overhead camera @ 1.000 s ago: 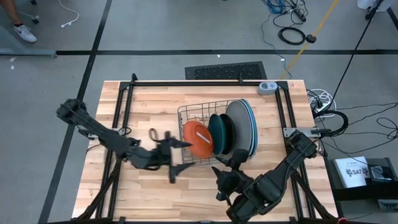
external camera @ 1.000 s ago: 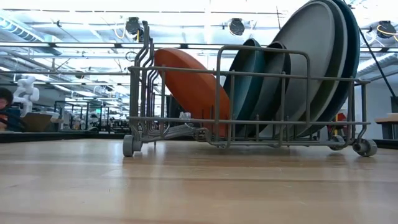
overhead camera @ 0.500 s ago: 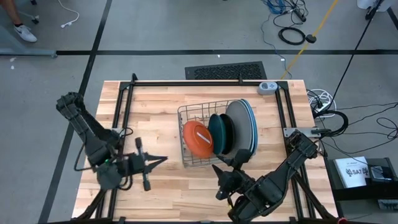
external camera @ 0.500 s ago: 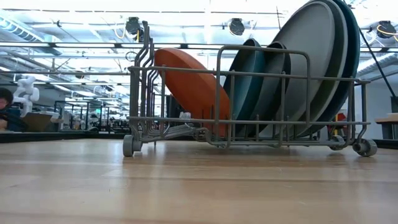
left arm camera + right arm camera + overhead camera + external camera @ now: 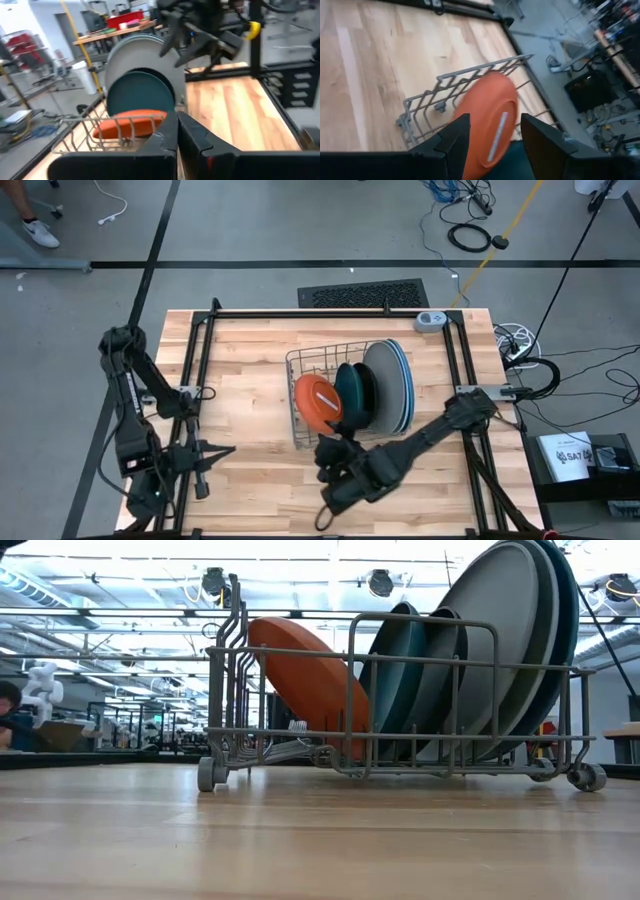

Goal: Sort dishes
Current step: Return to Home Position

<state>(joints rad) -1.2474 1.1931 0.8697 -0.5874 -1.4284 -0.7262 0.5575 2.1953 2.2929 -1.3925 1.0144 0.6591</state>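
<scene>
**Dishes all racked, nothing in my grasp**

Pale wooden plank table top [image 5: 250,360] spreads beneath both my arms. Near its middle sits the grey wire dish rack [image 5: 300,358] on its small wheels, and all six plates stand on edge inside it.

At the end of the rack toward my right are the three big ones. The large medium blue round plate [image 5: 570,630] is outermost. The large pale blue round plate [image 5: 403,390] sits tight against it, showing only a thin rim. The large grey round plate [image 5: 385,380] faces inward in front of both.

Next comes the smaller black round plate [image 5: 440,670], and the smaller dark teal round plate [image 5: 350,395] is close in front of that. The smaller orange round plate [image 5: 318,402] stands nearest my left. It is tilted, with its top leaning away from the teal one and its foot close to it.

My right gripper [image 5: 328,452] hangs just beside the rack's near edge, by the orange plate. Its fingers [image 5: 455,137] are partly open and hold nothing, and I cannot see them touching rack or plate.

My left gripper [image 5: 222,450] is over the near left part of the table, well apart from the rack. Its fingers [image 5: 167,137] are pressed together on nothing.
</scene>
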